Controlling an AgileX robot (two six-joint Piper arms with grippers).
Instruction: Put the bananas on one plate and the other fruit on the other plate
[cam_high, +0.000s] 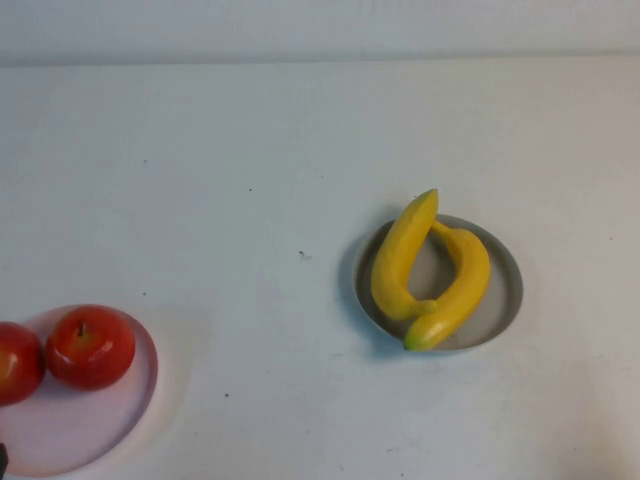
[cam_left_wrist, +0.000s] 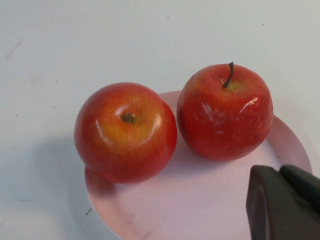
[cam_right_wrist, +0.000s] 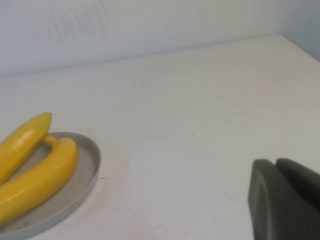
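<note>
Two yellow bananas (cam_high: 402, 260) (cam_high: 458, 285) lie crossed on the grey-blue plate (cam_high: 505, 300) right of the table's middle. Two red apples (cam_high: 90, 347) (cam_high: 15, 362) sit side by side on the pale pink plate (cam_high: 70, 435) at the near left corner. In the left wrist view, my left gripper (cam_left_wrist: 280, 170) is shut and empty, just above the pink plate (cam_left_wrist: 200, 200), close to the apples (cam_left_wrist: 125, 131) (cam_left_wrist: 225, 112) but not touching them. My right gripper (cam_right_wrist: 276, 162) is shut and empty over bare table, away from the bananas (cam_right_wrist: 40, 180) and their plate (cam_right_wrist: 87, 170).
The white table (cam_high: 250, 180) is bare between the two plates and behind them. A pale wall (cam_high: 320, 25) runs along its far edge. A table corner shows in the right wrist view (cam_right_wrist: 285, 37).
</note>
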